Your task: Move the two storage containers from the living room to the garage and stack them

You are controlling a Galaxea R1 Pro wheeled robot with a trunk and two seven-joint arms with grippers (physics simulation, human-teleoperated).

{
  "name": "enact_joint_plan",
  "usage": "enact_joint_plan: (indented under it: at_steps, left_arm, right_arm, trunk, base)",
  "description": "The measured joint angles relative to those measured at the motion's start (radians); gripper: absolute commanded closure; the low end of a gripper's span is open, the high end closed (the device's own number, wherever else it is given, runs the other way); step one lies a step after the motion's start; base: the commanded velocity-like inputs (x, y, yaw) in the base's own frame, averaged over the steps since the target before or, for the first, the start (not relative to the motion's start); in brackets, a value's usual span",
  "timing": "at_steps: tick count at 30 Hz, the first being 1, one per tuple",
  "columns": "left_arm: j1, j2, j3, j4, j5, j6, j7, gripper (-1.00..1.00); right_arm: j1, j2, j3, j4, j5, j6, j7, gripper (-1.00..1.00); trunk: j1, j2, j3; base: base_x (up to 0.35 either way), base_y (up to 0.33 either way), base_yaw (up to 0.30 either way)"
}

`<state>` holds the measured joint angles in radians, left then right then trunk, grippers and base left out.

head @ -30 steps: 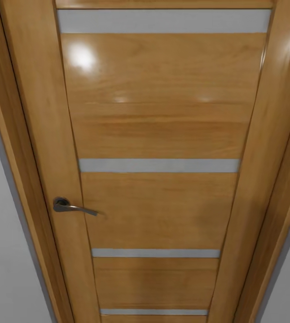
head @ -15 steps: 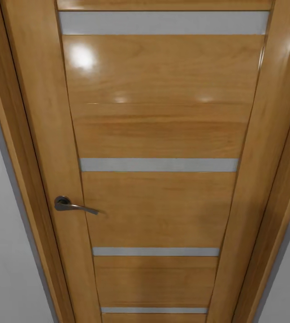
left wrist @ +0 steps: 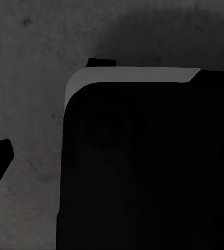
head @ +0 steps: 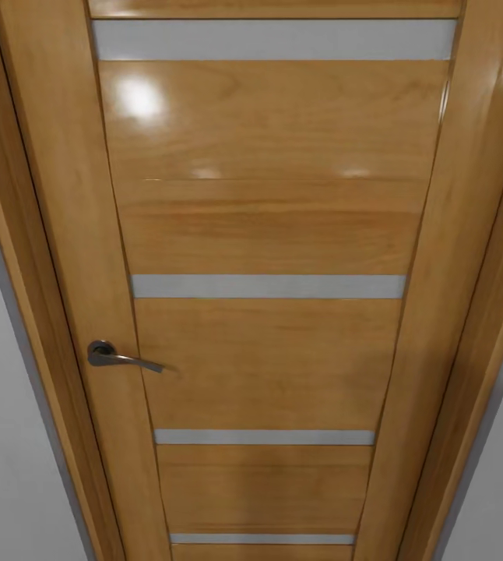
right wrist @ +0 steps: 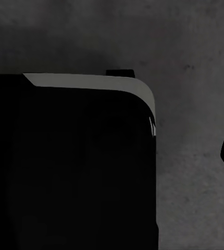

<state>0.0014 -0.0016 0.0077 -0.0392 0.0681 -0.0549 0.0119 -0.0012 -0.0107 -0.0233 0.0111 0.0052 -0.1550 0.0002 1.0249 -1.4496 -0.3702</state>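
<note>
Ahead, head view: shut orange-wood door (head: 271, 226) filled frame; four pale horizontal strips (head: 269, 286) across panel; dark lever handle (head: 119, 357) at its left side; wood door frame (head: 481, 312) either side; pale wall (head: 6, 436) at lower corners. Left wrist view: black robot base (left wrist: 148, 166) with pale rim over dark grey mottled floor (left wrist: 23, 104); left pincer state could not be told. Right wrist view: same base (right wrist: 70, 166), same floor (right wrist: 195, 78); right pincer state could not be told. Containers' whereabouts could not be told.
</note>
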Motion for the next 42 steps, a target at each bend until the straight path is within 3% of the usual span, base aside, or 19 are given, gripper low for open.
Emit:
enact_joint_plan:
  at_steps: [14, 19, 24, 32, 38, 42]
  left_arm:
    - [0.0, -0.001, 0.0, 0.0, 0.0, 0.0, -0.001, -1.0]
    - [0.0, -0.002, 0.003, 0.0, 0.0, -0.028, -0.001, -1.0]
    - [0.0, 0.0, 0.003, 0.0, 0.0, -0.027, -0.001, -1.0]
    - [0.0, -0.001, 0.002, 0.0, 0.0, -0.028, -0.001, -1.0]
    - [0.0, 0.0, 0.0, 0.0, -0.001, -0.029, -0.001, -1.0]
    - [0.0, 0.0, -0.001, 0.0, -0.001, -0.029, -0.001, -1.0]
  right_arm:
    - [0.0, 0.0, 0.001, 0.0, 0.0, 0.001, 0.0, -1.0]
    - [-0.028, -0.028, 0.027, 0.015, 0.025, -0.003, 0.025, -1.0]
    - [-0.026, -0.051, 0.052, 0.013, 0.05, -0.001, -0.001, -1.0]
    - [-0.022, -0.061, 0.092, -0.006, 0.094, -0.001, -0.02, -1.0]
    - [-0.023, -0.092, 0.094, -0.04, 0.126, 0.033, 0.005, -1.0]
    - [-0.023, -0.095, 0.095, -0.062, 0.125, 0.055, 0.028, -1.0]
  trunk:
    - [0.0, 0.0, 0.0]
    - [0.0, 0.0, 0.0]
    - [0.0, 0.0, 0.0]
    - [0.0, 0.0, 0.0]
    - [0.0, 0.0, 0.0]
    - [0.0, 0.0, 0.0]
  base:
    - [0.0, 0.0, 0.0]
    - [0.0, 0.0, 0.0]
    - [0.0, 0.0, 0.0]
    - [0.0, 0.0, 0.0]
    - [0.0, 0.0, 0.0]
    - [0.0, 0.0, 0.0]
